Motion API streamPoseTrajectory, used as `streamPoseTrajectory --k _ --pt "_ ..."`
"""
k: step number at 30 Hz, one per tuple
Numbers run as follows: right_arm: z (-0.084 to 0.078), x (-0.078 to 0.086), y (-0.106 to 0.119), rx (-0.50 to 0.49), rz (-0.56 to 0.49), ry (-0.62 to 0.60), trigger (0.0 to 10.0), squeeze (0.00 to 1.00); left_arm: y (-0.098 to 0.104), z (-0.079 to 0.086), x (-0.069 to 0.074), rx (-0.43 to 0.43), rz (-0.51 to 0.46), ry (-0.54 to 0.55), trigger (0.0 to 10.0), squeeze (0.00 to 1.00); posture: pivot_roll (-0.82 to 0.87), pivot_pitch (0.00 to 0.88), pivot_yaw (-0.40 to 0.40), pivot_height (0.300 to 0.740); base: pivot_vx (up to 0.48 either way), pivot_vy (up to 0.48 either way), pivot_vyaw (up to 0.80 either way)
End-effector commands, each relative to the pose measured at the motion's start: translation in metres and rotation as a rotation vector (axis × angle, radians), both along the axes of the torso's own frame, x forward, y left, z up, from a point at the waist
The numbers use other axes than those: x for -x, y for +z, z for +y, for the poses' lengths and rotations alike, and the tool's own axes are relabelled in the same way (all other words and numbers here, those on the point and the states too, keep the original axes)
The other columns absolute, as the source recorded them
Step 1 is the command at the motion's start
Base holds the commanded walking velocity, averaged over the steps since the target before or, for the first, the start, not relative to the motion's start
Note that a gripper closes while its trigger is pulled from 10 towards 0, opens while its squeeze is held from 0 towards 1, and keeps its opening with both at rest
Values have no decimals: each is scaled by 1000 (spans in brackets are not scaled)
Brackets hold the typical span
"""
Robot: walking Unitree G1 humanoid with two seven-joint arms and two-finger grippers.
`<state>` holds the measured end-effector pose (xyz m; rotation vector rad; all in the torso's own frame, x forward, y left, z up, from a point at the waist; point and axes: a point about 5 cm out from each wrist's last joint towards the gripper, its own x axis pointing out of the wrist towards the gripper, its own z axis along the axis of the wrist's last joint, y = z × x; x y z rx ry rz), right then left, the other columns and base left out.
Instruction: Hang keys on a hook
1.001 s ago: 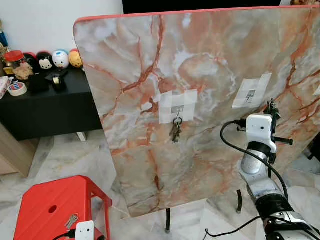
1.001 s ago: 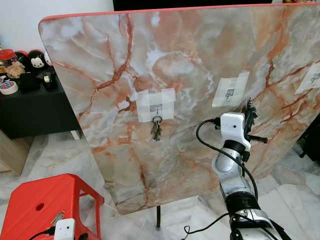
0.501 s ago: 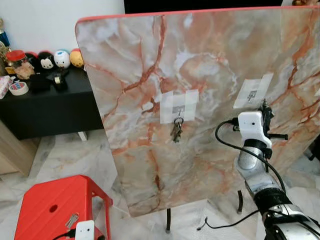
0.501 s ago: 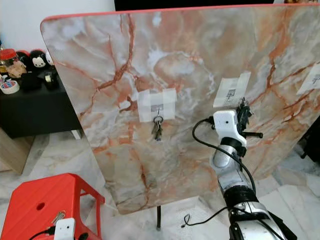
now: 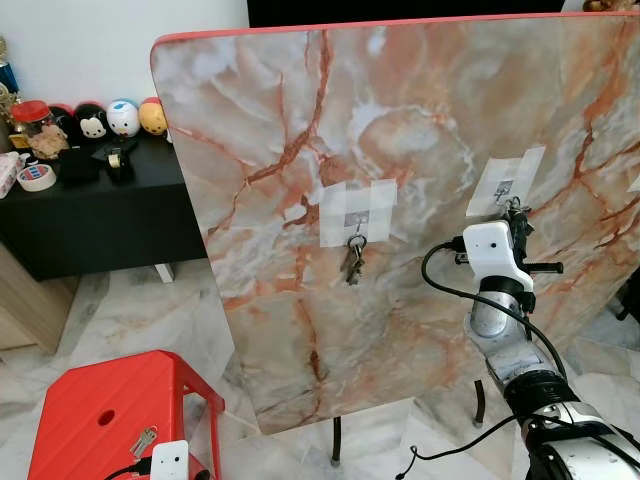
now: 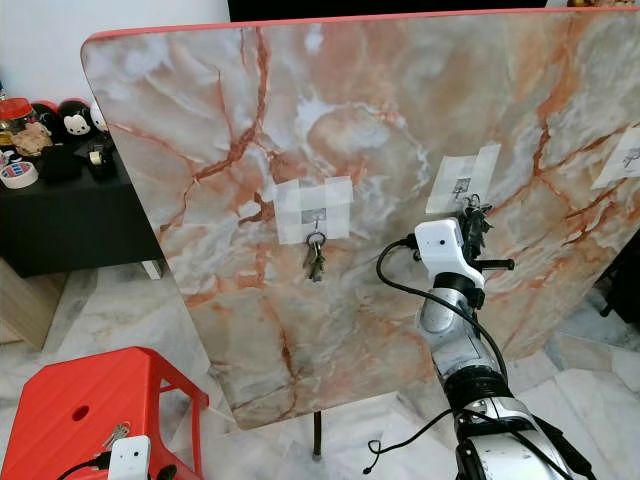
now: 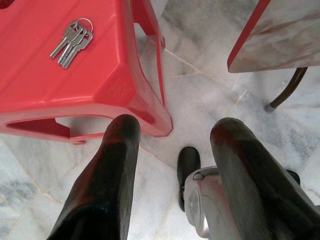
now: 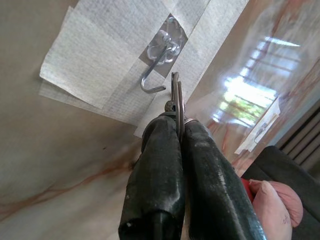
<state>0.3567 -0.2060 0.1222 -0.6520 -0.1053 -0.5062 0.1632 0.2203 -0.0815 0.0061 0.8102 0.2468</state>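
An upright marble board (image 5: 400, 130) carries small metal hooks under strips of tape. One bunch of keys (image 5: 351, 262) hangs from the left hook. My right gripper (image 8: 178, 122) is shut on the ring of a second bunch (image 8: 176, 92), just beside and slightly below the middle hook (image 8: 159, 67); the ring is not on the hook. In the left eye view that gripper (image 5: 515, 212) is just under the taped hook (image 5: 504, 187). My left gripper (image 7: 177, 127) hangs open over the floor beside a red stool (image 7: 60, 75), where a third bunch of keys (image 7: 72, 41) lies.
A black cabinet (image 5: 90, 200) with toys and tape rolls stands at the left behind the board. Another taped hook (image 6: 628, 157) sits at the board's far right. The board's dark leg (image 5: 335, 440) stands on the marble floor. A pink plush toy or cushion shows behind my right fingers.
My right gripper has moved left and closer to the board with the keys, from right of the middle hook to just beneath it. The left arm has stayed still.
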Motion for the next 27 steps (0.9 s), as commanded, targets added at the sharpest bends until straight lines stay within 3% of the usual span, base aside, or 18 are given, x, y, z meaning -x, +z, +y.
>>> streamPoseTrajectory --k 1,25,26,27 --pt "2 -5 9 2 -19 10 10000 0 -2 -2 3 1 16 5 10000 0 54 0 -29 740 0 0 0" --pt "8 -8 4 14 42 55 10000 8 -2 -2 4 0 19 -2 10000 0 53 0 -27 740 0 0 0" --pt "8 -8 4 13 41 55 10000 788 -2 -2 4 0 19 -2 10000 0 51 0 -27 740 0 0 0" --pt "8 -8 4 15 40 54 10000 839 -2 -2 4 0 20 -2 10000 0 51 0 -27 740 0 0 0"
